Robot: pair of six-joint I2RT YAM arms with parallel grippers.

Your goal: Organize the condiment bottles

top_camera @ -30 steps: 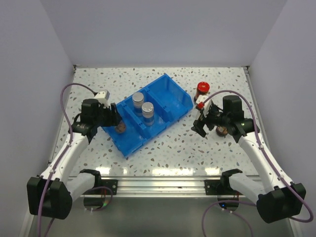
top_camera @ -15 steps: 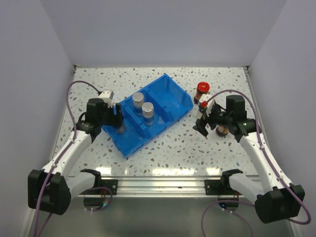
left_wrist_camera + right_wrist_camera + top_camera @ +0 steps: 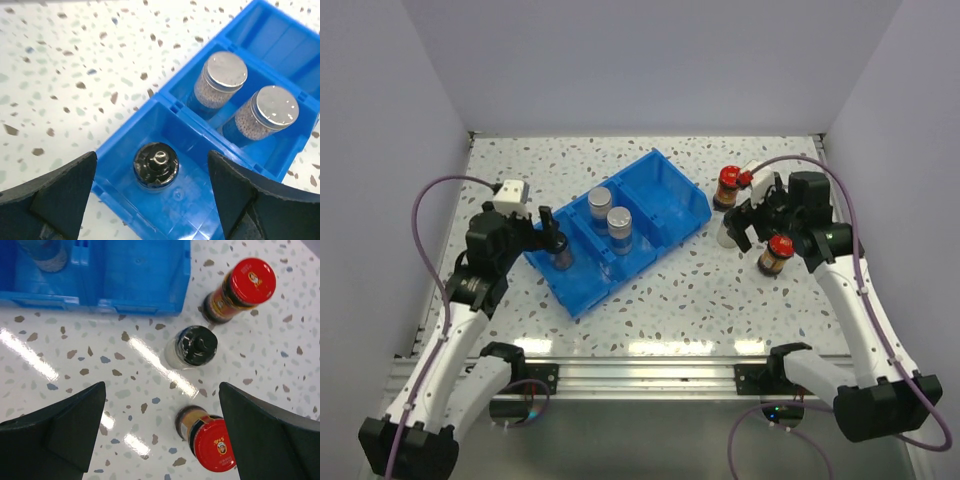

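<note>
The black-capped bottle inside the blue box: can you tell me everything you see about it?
The black-capped bottle has a shiny black lid with a raised knob; its body is mostly hidden from above. It stands upright in the end compartment of the blue bin, alone there. The open left fingers hang on either side without touching it.

Speckled table (image 3: 670, 300): blue bin (image 3: 665, 200), three loose bottles (image 3: 248, 281) (image 3: 197, 345) (image 3: 215, 445).

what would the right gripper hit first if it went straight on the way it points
Probably the black-capped bottle standing between the two red-capped bottles, nearly centred ahead of the open right gripper; depth is unclear.
</note>
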